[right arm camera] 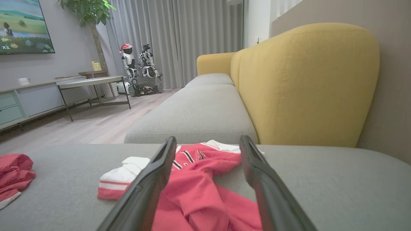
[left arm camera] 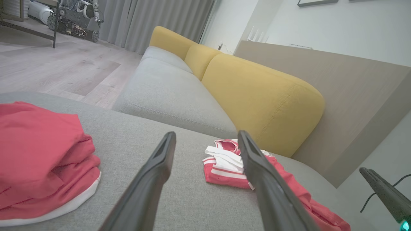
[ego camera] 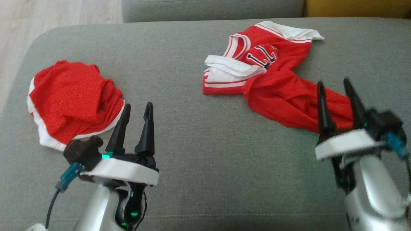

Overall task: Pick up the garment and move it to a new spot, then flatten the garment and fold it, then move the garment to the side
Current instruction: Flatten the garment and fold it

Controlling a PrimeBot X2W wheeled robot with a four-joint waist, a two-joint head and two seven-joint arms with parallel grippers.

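**Work item.** The garment [ego camera: 273, 86] is a red jersey with white trim and a dark number on the chest. It lies crumpled on the grey seat cushion [ego camera: 205, 144], on the robot's right and toward the far edge. The collar and the white sleeve edges lie at the far end. A long red portion trails toward the near right.

**Right gripper.** The right gripper [ego camera: 333, 82] has its two fingers spread apart with nothing clamped between them. In the head view the fingers overlap the near red end of the garment. In the right wrist view, red fabric lies below and between the fingers. The head view is blurred at this arm, so contact between the fingertips and the fabric cannot be confirmed.

**Left gripper.** The left gripper [ego camera: 138, 106] also has its fingers spread apart and carries nothing. It sits over bare cushion, just beside a second red bundle [ego camera: 74, 99] with a white edge. This bundle lies heaped at the left end of the cushion, well apart from the garment.

**Surroundings.** A yellow backrest [left arm camera: 257, 96] stands beyond the cushion, past the garment. A further grey seat [right arm camera: 199, 112] runs along it, and a pale wooden floor [left arm camera: 57, 67] lies to its left in the left wrist view.
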